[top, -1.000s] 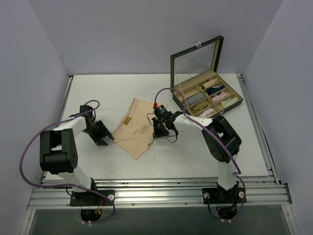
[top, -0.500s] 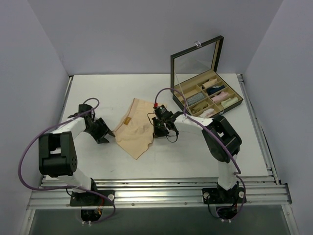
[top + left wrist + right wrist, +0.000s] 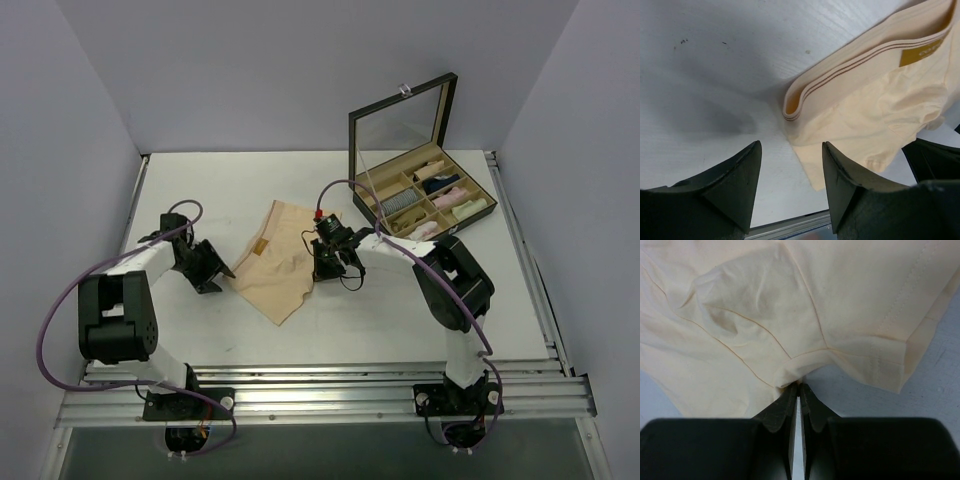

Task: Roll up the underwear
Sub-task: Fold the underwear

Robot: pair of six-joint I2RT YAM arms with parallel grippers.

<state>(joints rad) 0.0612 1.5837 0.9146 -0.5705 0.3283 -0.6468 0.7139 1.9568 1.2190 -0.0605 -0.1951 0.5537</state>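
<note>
Beside the underwear, left jaws nearer and wider than before

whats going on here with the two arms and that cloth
Two robot arms are working on peach underwear lying flat on the table. The right gripper is shut, pinching the hem on one side. The left gripper is open at the waistband corner opposite, holding nothing. Nothing is rolled yet.

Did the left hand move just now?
Yes. The left hand crept slightly away from the table's near rail, closer to the left edge of the underwear.
</note>
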